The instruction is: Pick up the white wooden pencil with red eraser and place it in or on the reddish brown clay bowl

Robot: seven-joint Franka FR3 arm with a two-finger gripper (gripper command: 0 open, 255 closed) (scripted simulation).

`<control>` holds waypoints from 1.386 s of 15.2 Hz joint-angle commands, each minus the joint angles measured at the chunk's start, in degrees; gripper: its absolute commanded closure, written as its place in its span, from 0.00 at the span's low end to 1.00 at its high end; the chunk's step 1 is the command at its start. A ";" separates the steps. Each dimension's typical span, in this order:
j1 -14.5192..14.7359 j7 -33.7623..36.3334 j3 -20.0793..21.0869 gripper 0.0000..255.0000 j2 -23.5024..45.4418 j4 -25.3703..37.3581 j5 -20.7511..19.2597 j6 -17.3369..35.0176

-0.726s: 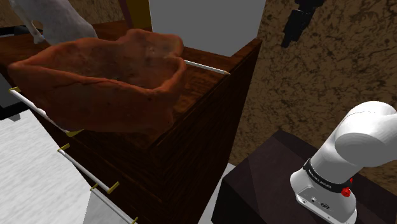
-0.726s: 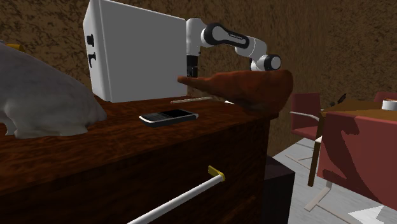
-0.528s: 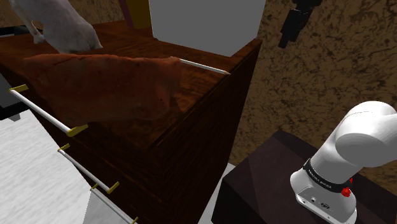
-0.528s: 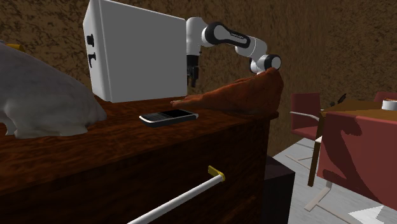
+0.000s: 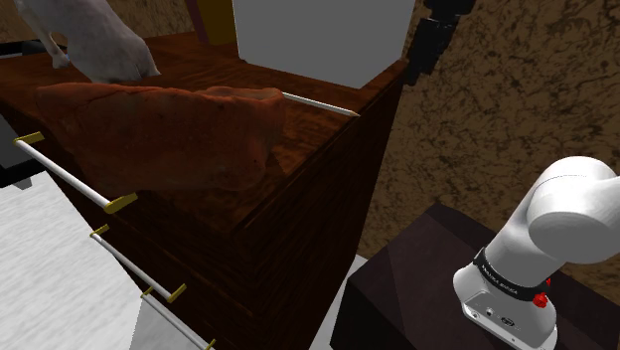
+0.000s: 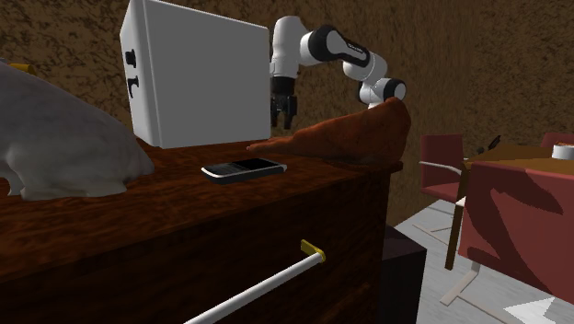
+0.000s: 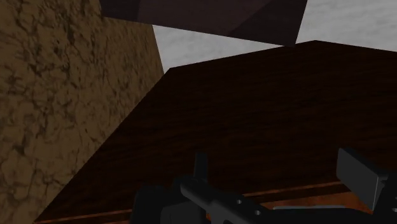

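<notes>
On the dresser top (image 6: 175,189) we find the white box (image 6: 193,83) standing tall. In front of the box the reddish-brown bowl (image 5: 169,134) sprawls, with a narrow bare strip between. A phone (image 6: 244,168) lies flat before the box, and a grey-white lump (image 6: 55,138) bulks beside the box. Near the box my open gripper hangs in the air.

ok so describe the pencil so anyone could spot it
Find the dark wooden dresser and the white box standing on its top. Beside that box the pencil lies flat, a thin white stick reaching out from the edge of the reddish brown bowl. It is the only slender straight thing on the top.
</notes>
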 commanded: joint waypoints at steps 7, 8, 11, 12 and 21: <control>3.78 6.11 7.88 0.00 4.47 3.83 6.08 2.48; 4.19 6.90 8.90 0.00 5.23 4.50 6.71 2.86; 5.30 9.26 11.99 0.00 7.70 6.80 8.38 4.02; 5.61 10.04 13.04 0.00 8.59 7.66 8.86 4.40; 6.41 10.97 15.51 0.00 9.47 3.31 10.16 10.23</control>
